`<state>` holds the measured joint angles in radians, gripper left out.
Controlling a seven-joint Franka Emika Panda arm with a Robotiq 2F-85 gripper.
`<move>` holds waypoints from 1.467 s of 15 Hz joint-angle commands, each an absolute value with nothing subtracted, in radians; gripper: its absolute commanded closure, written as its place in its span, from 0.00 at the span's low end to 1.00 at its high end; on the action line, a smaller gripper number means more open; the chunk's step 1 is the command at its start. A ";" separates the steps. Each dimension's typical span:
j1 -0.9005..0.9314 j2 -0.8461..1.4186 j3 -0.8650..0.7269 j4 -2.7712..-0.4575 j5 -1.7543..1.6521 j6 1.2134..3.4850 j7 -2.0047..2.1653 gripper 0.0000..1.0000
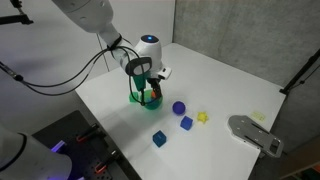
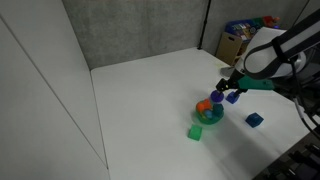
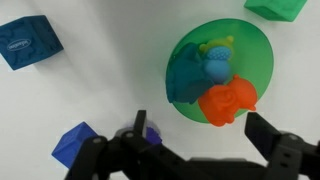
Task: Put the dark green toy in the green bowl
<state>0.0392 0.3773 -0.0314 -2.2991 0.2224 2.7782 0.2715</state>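
The green bowl (image 3: 255, 60) sits on the white table and shows in both exterior views (image 1: 141, 99) (image 2: 212, 117). The dark green toy (image 3: 183, 78), a teal-green angular block, lies inside the bowl at its left side. It touches a blue toy (image 3: 216, 62) and an orange toy (image 3: 228, 102) that are also in the bowl. My gripper (image 3: 200, 128) is open and empty well above the table, near the bowl.
A bright green cube (image 3: 278, 8) (image 2: 196, 131) and a blue cube (image 3: 28, 42) (image 2: 255, 119) lie near the bowl. A purple-blue ball (image 3: 72, 143) is by one finger. A yellow toy (image 1: 203, 117) and a grey object (image 1: 255, 133) lie further off.
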 commanded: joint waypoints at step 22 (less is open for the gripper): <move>-0.076 -0.265 -0.090 -2.359 -0.015 2.069 0.045 0.00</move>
